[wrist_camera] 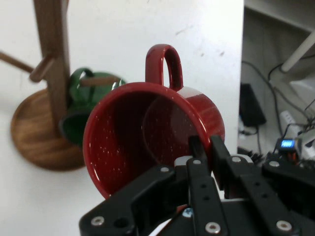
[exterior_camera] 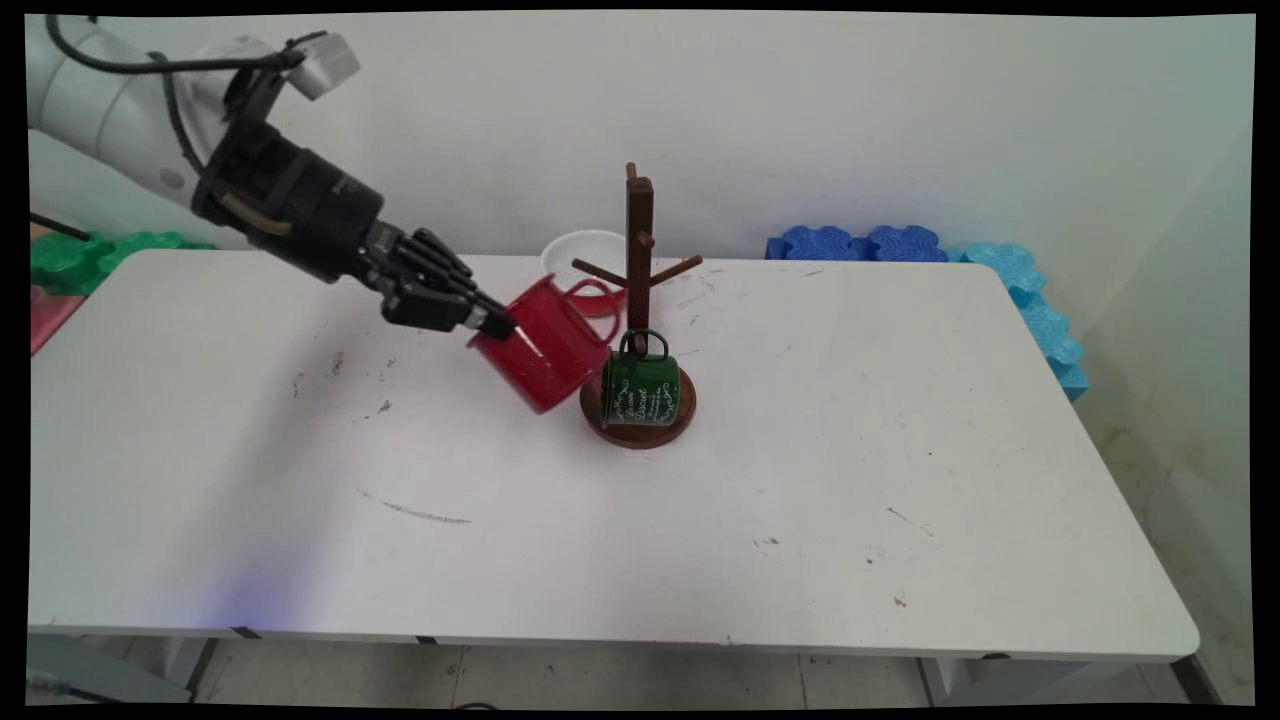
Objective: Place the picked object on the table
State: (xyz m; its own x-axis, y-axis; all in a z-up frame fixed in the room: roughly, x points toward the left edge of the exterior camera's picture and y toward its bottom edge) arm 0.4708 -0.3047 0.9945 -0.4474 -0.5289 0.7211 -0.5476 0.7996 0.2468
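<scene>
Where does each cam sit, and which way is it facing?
Main view: fixed above the table's near side, looking down across the white table to the back wall; shows the arm and claw entering from upper left.
Hand view: on the hand, looking along the claw; black linkage and fingers rise from the bottom edge.
Shared: red mug pinched by its rim, green mug hanging on the wooden mug tree.

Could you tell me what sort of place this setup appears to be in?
Probably a robotics lab or test room, not a kitchen. A bare white table stands against a plain wall, foam mats lie stacked behind it, and the gripper holds a red mug beside a wooden mug tree. The hand view shows cables and electronics on the floor.
</scene>
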